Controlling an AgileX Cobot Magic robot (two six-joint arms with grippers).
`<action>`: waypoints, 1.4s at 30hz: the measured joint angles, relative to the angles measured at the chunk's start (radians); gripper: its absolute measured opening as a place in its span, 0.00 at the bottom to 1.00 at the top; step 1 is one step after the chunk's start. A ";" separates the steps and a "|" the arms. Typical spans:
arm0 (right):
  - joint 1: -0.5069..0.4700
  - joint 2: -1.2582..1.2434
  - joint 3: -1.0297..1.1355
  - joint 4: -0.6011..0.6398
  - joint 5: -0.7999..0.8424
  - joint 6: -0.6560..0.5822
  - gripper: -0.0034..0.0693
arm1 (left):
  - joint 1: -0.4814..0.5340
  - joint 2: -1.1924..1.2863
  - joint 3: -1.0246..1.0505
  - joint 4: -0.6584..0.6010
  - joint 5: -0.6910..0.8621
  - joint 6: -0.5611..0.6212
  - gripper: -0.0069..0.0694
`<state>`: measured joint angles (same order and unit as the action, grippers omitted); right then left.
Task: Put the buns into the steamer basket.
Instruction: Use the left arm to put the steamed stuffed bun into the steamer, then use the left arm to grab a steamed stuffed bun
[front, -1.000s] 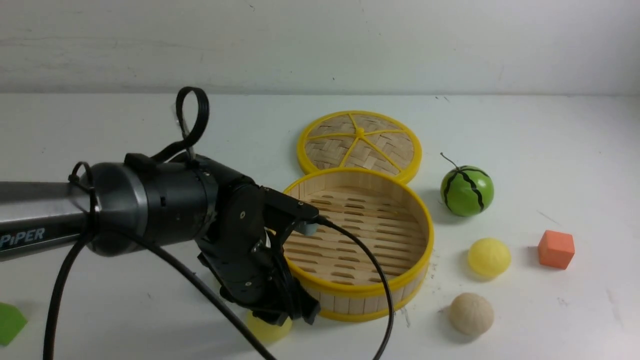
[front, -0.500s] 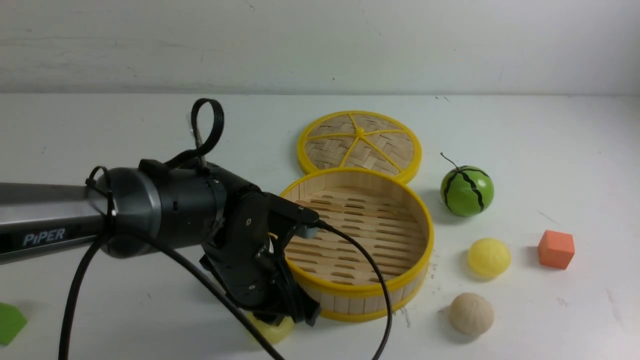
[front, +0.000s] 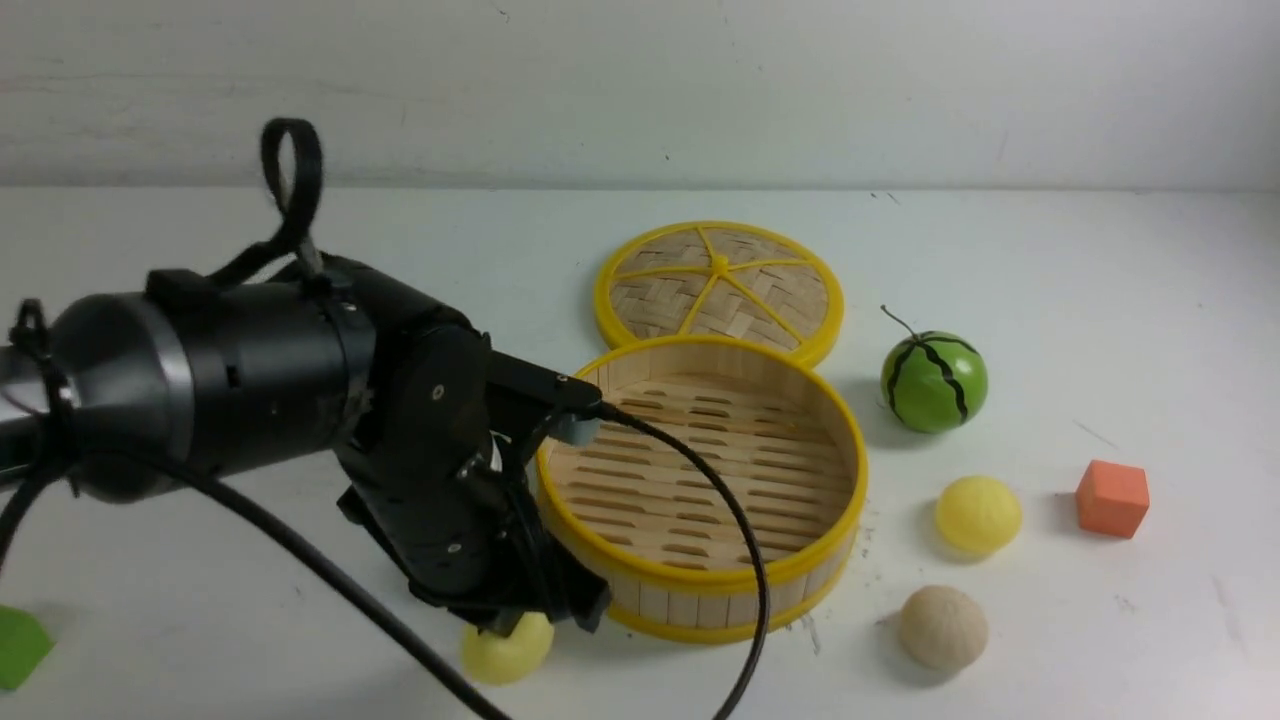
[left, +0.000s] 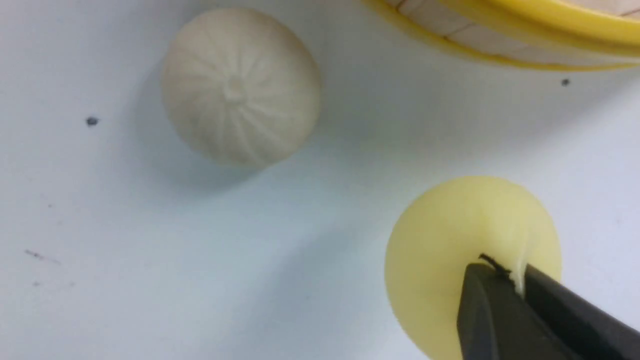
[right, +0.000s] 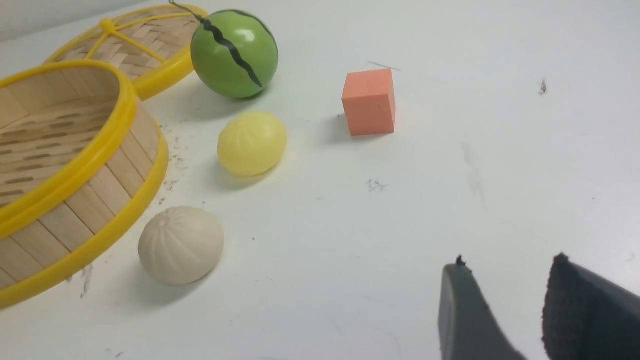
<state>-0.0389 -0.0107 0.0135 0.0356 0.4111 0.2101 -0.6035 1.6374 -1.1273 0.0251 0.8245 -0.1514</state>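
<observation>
**Pinching a yellow bun beside the steamer basket**

Front view: the black left arm stretches in low from the left. The left gripper (front: 515, 622) is down on the held yellow bun (front: 505, 650), just beside the near wall of the steamer basket (front: 700, 600). A woven lid (front: 718, 285) lies behind the basket, touching its far rim. To the right, on the white table (front: 1050, 280), sit a watermelon ball (front: 933, 382), a second yellow bun (front: 978, 514), a beige bun (front: 941, 627) and an orange cube (front: 1112, 498).

Left wrist view: the jaws are almost together, nipping a pleat on top of the held yellow bun (left: 450, 235). A pleated white bun (left: 241, 85) rests on the table nearby, not touching it.

Right wrist view: the right gripper (right: 509, 265) hangs over the table, jaws apart, with the table showing between them. It is well apart from the second yellow bun (right: 251, 143) and the beige bun (right: 180, 245).
</observation>
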 joint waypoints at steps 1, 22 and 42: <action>0.000 0.000 0.000 0.000 0.000 0.000 0.38 | 0.000 -0.024 -0.009 0.000 0.019 -0.001 0.07; 0.000 0.000 0.000 0.000 0.000 0.001 0.38 | 0.000 0.407 -0.550 -0.003 0.061 0.112 0.10; 0.000 0.000 0.000 0.000 0.000 0.003 0.38 | 0.017 0.137 -0.501 0.019 0.287 0.079 0.76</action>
<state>-0.0389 -0.0107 0.0135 0.0356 0.4111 0.2130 -0.5867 1.7745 -1.6283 0.0445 1.1111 -0.0725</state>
